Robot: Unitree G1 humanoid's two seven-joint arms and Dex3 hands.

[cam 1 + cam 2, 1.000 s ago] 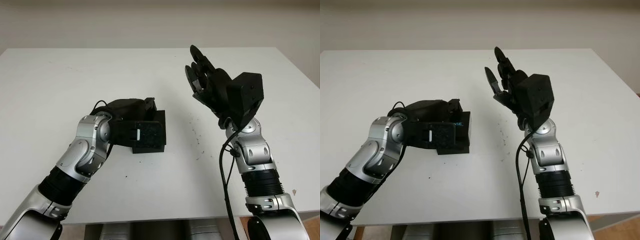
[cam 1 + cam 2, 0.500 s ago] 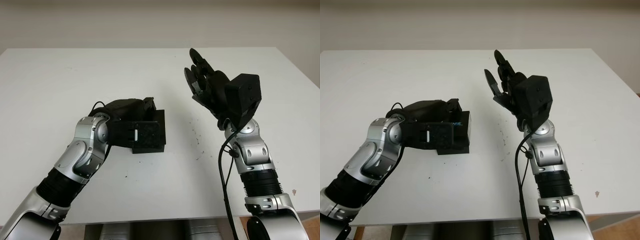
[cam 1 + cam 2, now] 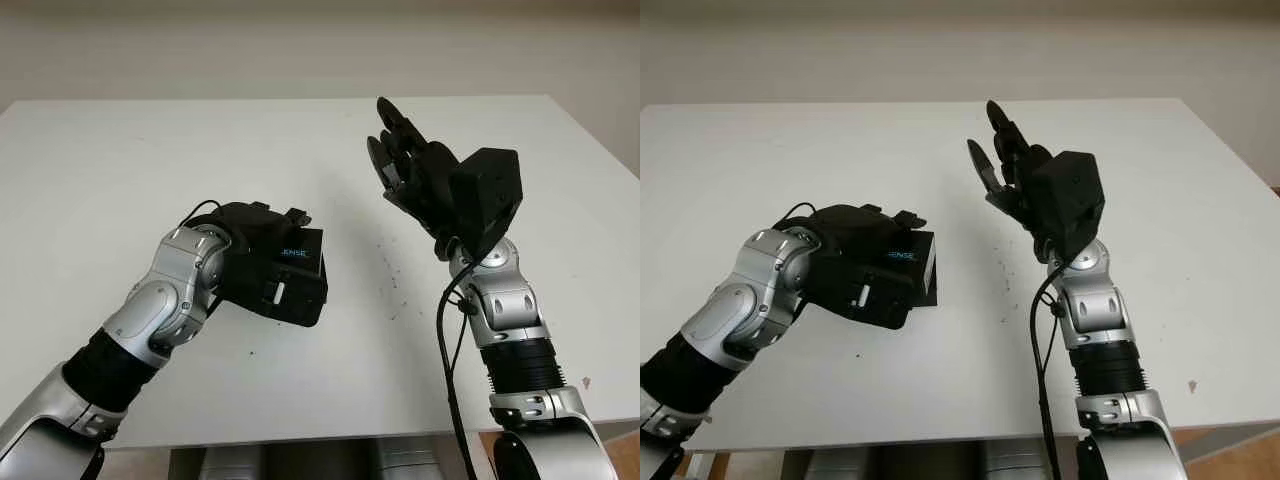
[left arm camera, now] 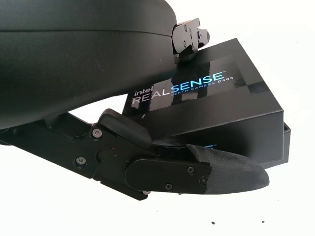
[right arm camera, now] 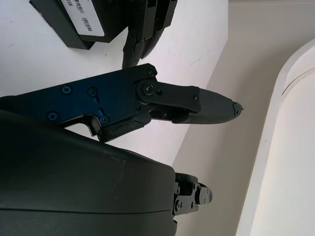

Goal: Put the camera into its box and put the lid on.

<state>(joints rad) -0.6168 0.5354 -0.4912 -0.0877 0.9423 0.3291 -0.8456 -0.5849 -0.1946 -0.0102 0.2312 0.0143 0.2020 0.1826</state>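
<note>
My left hand is opening around the black camera box near the table's middle, as it rests on the surface, probably to seat the lid. My right hand hovers open above the table, clear.
</note>
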